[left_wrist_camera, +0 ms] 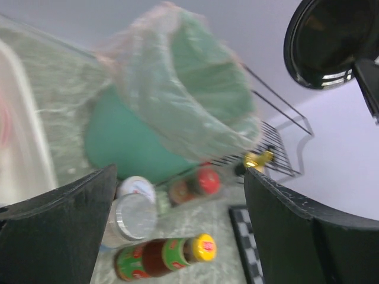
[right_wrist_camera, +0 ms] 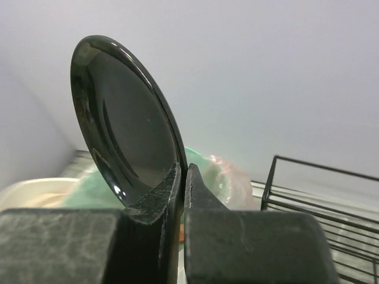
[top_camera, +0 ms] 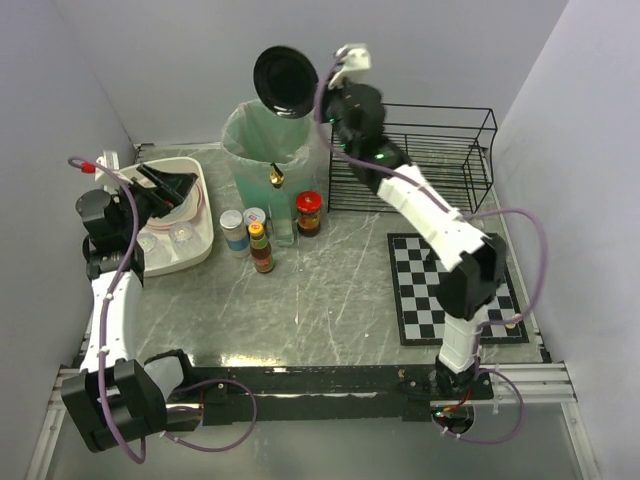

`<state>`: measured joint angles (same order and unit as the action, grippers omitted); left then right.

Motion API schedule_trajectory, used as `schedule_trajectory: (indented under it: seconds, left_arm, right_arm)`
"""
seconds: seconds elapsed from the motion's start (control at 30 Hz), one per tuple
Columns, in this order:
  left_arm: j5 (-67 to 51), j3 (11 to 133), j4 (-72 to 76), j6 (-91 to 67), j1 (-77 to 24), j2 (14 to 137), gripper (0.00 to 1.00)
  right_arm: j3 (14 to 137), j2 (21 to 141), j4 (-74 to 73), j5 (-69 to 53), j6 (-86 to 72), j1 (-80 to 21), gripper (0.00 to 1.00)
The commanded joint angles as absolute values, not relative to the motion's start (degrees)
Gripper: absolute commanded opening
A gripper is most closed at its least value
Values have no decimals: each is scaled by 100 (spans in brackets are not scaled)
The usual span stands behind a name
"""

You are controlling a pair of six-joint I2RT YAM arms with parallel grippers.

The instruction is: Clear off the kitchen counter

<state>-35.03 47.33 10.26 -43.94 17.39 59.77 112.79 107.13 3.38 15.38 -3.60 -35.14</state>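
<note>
The table (top_camera: 330,300) is a flat slab with a grey marble pattern and pale veins. It fills the middle of the top view, with a metal rail (top_camera: 330,378) along its near edge. The right tool (right_wrist_camera: 183,171) is raised above the far side, and its two dark, matt, grainy fingers are clamped on the rim of a black plate (top_camera: 285,78). The plate is round, glossy and shallow, and it is held on edge over a green bin (top_camera: 270,150) lined with thin, crinkled, translucent film. The left tool (top_camera: 168,187) hangs above a white rectangular tub (top_camera: 200,240) with rounded corners at the far left. Its jaws are spread wide with nothing between them. Two small clear cups sit in the tub. A cluster stands on the table just in front of the bin:

- a red-lidded jar (top_camera: 309,212)
- a white-capped jar (top_camera: 233,230)
- a silver-lidded jar (top_camera: 255,216)
- a small sauce bottle with a yellow cap (top_camera: 260,248)
- a clear bottle with a gold top (top_camera: 277,200)

A black wire rack (top_camera: 440,150), open and box-shaped, sits at the far right beside the bin. A black-and-white checkered mat (top_camera: 440,290) lies flat near it, partly covered by the right arm. Purple cables loop from both arms.
</note>
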Motion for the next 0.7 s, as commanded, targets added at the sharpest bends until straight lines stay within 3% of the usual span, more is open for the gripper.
schedule_trajectory:
  seconds: [0.0, 0.23, 0.67]
  left_arm:
    - [-4561, 4684, 2670, -5044, 1714, 5739, 94]
    - [-5159, 4948, 4454, -6415, 1539, 5801, 96]
    - [-5036, 5563, 3815, -5608, 669, 5801, 99]
  right_arm:
    - [11715, 9712, -402, 328, -1265, -3243, 0]
    - [12261, 9642, -1643, -588, -1608, -3208, 0]
    - [12279, 9563, -2285, -1827, -2206, -3208, 0]
